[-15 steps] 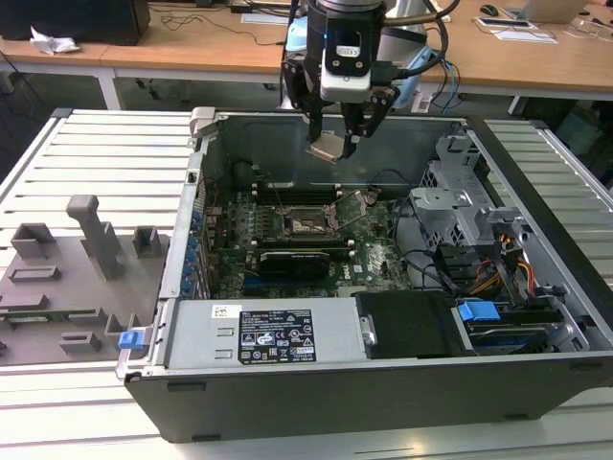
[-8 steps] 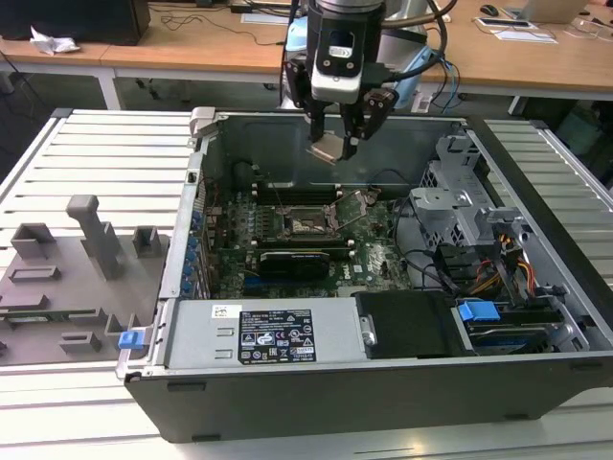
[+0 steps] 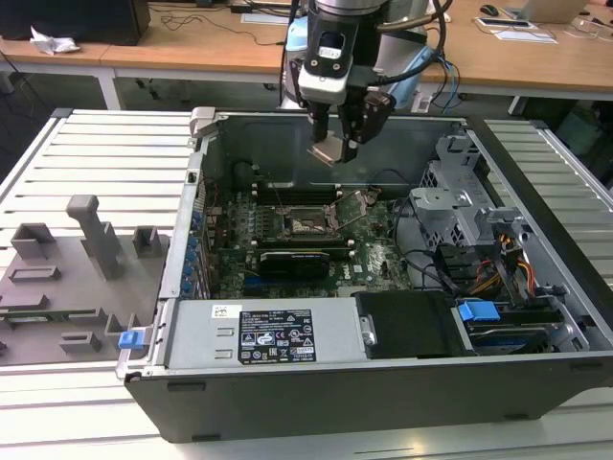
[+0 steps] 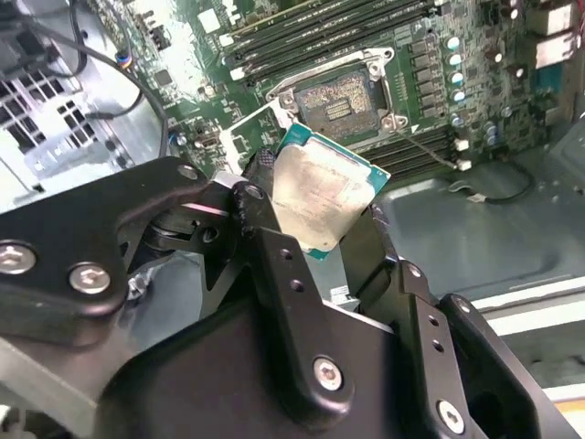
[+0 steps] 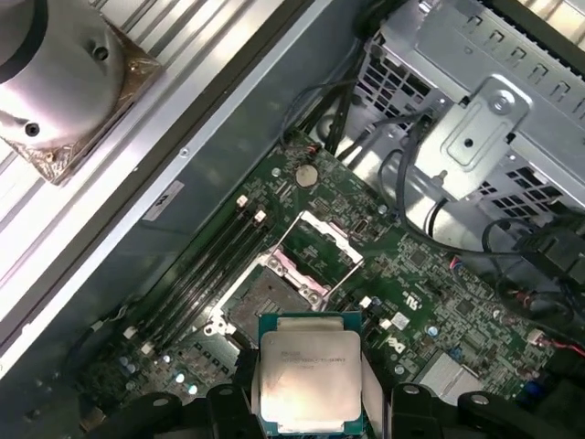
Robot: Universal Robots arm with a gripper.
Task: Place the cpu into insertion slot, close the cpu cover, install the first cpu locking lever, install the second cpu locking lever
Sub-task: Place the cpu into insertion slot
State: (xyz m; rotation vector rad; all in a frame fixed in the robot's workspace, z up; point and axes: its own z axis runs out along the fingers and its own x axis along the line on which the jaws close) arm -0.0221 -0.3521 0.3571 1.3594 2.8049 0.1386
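The gripper (image 3: 332, 146) is closed on the chip (image 4: 320, 192), which is held by two opposite edges high over the open case (image 3: 316, 374), while the uncovered socket (image 3: 308, 222) is found nearly straight below it, well apart.

No text is legible. The black label (image 3: 276, 336) on the power supply (image 3: 192, 333), lower middle of the exterior view, carries unreadable print. The faint print on the cpu (image 5: 309, 375) top is also unreadable.
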